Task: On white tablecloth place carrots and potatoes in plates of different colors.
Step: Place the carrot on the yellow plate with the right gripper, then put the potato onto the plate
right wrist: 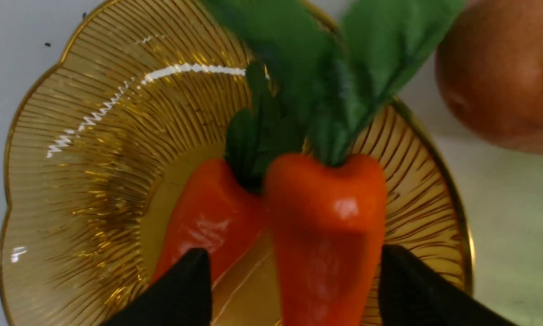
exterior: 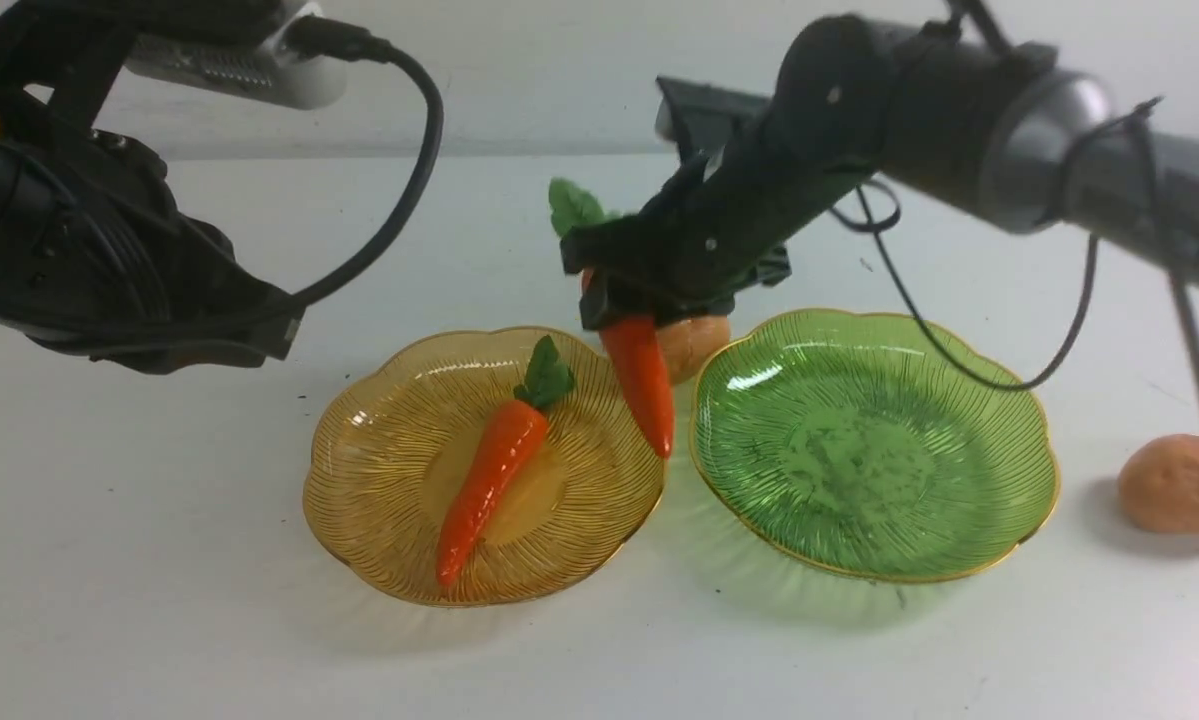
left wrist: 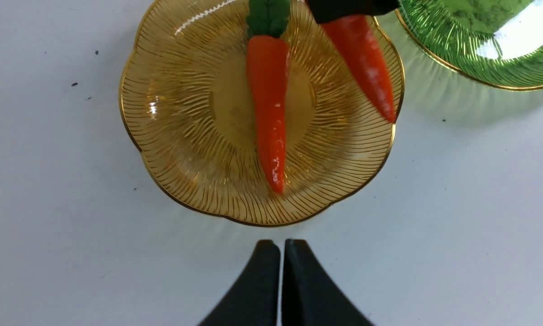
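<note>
Carrot number two (exterior: 644, 385) hung between the right pincer's (exterior: 621, 300) wide jaws, over the yellow plate's (exterior: 379, 450) edge, probably to join the first carrot (exterior: 489, 470) below. The left pincer (left wrist: 280, 256) was pinched together, empty.

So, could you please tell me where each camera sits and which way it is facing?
Front view: between the arms, facing forward over the white tablecloth; left arm and right arm show.
Left wrist view: on the left arm, looking down at the amber plate; the shut left end effector shows.
Right wrist view: on the right arm, close above that plate; right end effector fingers flank the hanging carrot.
All share the amber plate, hanging carrot and lying carrot.
</note>
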Motion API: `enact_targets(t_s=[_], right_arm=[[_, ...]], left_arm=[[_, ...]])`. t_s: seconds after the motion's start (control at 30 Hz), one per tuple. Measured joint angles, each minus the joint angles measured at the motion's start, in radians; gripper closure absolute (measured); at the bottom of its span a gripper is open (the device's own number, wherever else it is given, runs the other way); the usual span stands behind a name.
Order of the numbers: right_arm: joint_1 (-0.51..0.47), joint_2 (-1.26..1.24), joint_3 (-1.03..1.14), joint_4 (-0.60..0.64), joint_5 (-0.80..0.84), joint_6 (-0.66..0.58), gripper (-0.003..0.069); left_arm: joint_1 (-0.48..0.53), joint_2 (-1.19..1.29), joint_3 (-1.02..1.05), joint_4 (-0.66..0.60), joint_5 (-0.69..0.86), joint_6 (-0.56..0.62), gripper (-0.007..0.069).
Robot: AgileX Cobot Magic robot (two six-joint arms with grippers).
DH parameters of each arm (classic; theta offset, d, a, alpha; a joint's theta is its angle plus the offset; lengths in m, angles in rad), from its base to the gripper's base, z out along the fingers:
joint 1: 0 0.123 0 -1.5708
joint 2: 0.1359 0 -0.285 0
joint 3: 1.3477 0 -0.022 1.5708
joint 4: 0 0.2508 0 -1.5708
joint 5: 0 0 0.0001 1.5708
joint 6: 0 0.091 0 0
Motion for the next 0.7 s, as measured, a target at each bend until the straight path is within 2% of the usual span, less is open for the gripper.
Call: enact_targets(t_s=[0.2,0.33,0.47,0.5,0.57,0.7], right_arm=[[-0.001,-0.003,-0.017,0.009,0.048,-0.018,0.009],[-0.022,-0.014,-0.116,-0.107,0.24,-0.09,0.0097],[-0.072,-0.063,-0.202,-0.315,0.327,-0.099,0.0202],[-0.1,-0.092,-0.203,-0.375,0.329,-0.085,0.0256],[-0.139,-0.133,-0.19,-0.431,0.334,-0.06,0.0314],[-0.276,-0.264,-0.091,-0.488,0.336,-0.009,0.0521]], left_arm=[[0.0,0.0,0.0,-0.002,0.011,0.0,0.0628],[0.0,0.0,0.0,-0.002,0.018,0.0,0.0628],[0.0,0.0,0.0,-0.002,0.021,0.0,0.0628],[0.0,0.0,0.0,-0.003,0.021,0.0,0.0628],[0.0,0.0,0.0,-0.003,0.021,0.0,0.0628],[0.0,0.0,0.009,-0.005,0.017,0.011,0.0628]])
